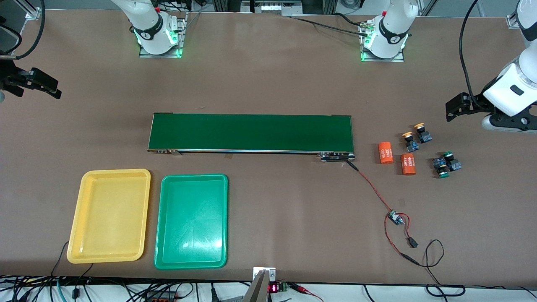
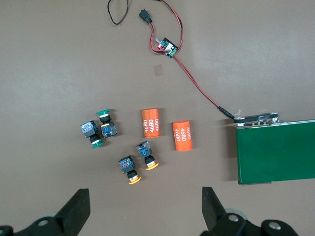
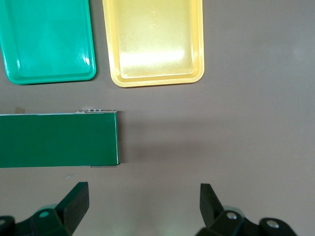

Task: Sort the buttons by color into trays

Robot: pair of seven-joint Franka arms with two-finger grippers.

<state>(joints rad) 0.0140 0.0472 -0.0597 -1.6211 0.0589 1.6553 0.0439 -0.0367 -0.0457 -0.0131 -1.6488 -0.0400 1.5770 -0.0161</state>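
Note:
Two yellow-capped buttons [image 1: 409, 141] [image 1: 423, 132] and two green-capped buttons [image 1: 441, 167] [image 1: 451, 160] lie in a loose cluster at the left arm's end of the table. In the left wrist view they show as yellow caps [image 2: 129, 169] [image 2: 146, 155] and green caps [image 2: 91, 132] [image 2: 106, 125]. My left gripper [image 1: 455, 107] [image 2: 146, 199] hangs open over bare table beside the yellow-capped pair, holding nothing. The yellow tray [image 1: 109, 216] [image 3: 153, 42] and green tray [image 1: 191, 221] [image 3: 49, 42] lie side by side, both bare. My right gripper [image 1: 37, 84] [image 3: 142, 192] hangs open and holds nothing, over bare table at the right arm's end.
A long dark-green conveyor belt [image 1: 251, 132] [image 3: 56, 140] runs across the middle of the table. Two orange cylinders [image 1: 385, 152] [image 1: 407, 164] lie between its end and the buttons. A red-and-black wire with a small board [image 1: 396, 218] trails from the belt toward the front edge.

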